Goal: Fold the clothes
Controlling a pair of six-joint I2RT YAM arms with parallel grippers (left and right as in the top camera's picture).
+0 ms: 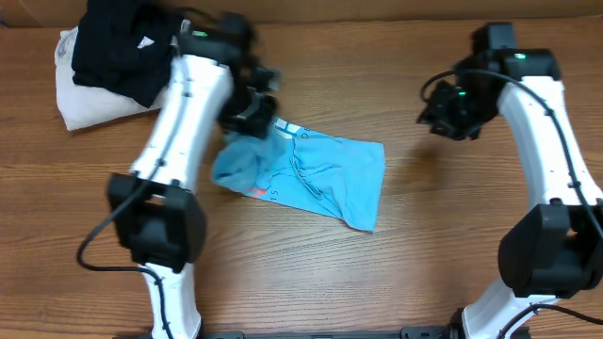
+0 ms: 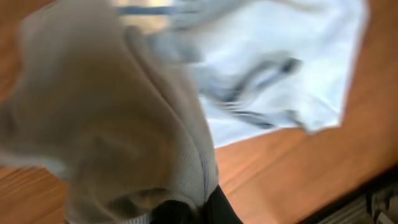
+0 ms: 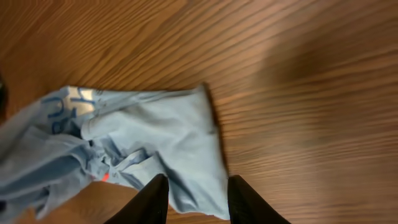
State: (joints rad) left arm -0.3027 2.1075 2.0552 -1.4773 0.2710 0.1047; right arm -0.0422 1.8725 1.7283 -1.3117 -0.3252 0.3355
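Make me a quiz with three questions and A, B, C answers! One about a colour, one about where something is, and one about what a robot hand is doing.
1. What colour is the T-shirt?
A. Red
B. Light blue
C. Green

2. Where is the black garment?
A. On top of the cream-white garment
B. Under the T-shirt
C. Draped over the T-shirt

3. What is the right gripper doing?
A. Pinching the T-shirt
B. Open, holding nothing
C. Holding the black garment

Answers:
1 B: the overhead view shows it sky blue.
2 A: the overhead view shows black piled on white, away from the shirt.
3 B: its fingers stand apart with nothing between them.
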